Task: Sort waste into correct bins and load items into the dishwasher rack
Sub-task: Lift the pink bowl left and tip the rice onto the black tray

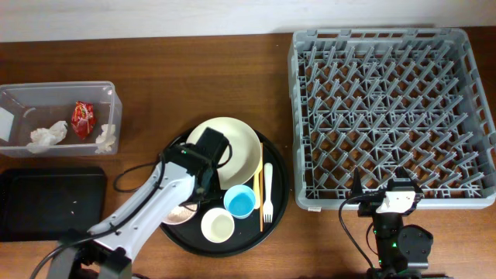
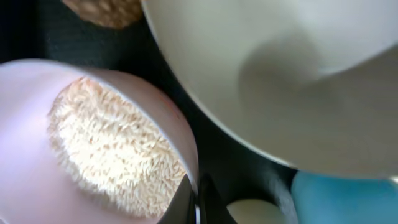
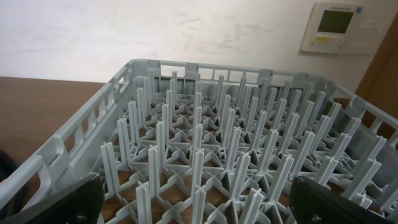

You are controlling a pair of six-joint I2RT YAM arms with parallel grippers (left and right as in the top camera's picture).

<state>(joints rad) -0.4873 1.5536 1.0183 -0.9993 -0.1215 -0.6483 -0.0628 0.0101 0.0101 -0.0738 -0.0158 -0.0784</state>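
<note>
My left gripper (image 1: 192, 200) (image 2: 196, 202) is shut on the right rim of the pink bowl (image 1: 177, 214) (image 2: 37, 180), which holds white rice (image 2: 112, 149). The bowl sits on the round black tray (image 1: 280, 182) with the cream plate (image 1: 236, 139) (image 2: 280, 74), light blue cup (image 1: 240, 201) (image 2: 348, 199), small cream cup (image 1: 218, 225) (image 2: 255, 213), yellow utensil (image 1: 259, 198) and white fork (image 1: 267, 194). A brown bit (image 2: 102, 9) lies beyond the bowl. My right gripper (image 1: 395, 190) (image 3: 199, 214) is open and empty at the front edge of the grey dishwasher rack (image 1: 387, 108) (image 3: 205, 143).
The clear tub (image 1: 62, 85) at the left holds white tissues (image 1: 48, 136) and the red wrapper (image 1: 82, 118). The shallow black rectangular tray (image 1: 50, 201) lies in front of it. The rack holds no items.
</note>
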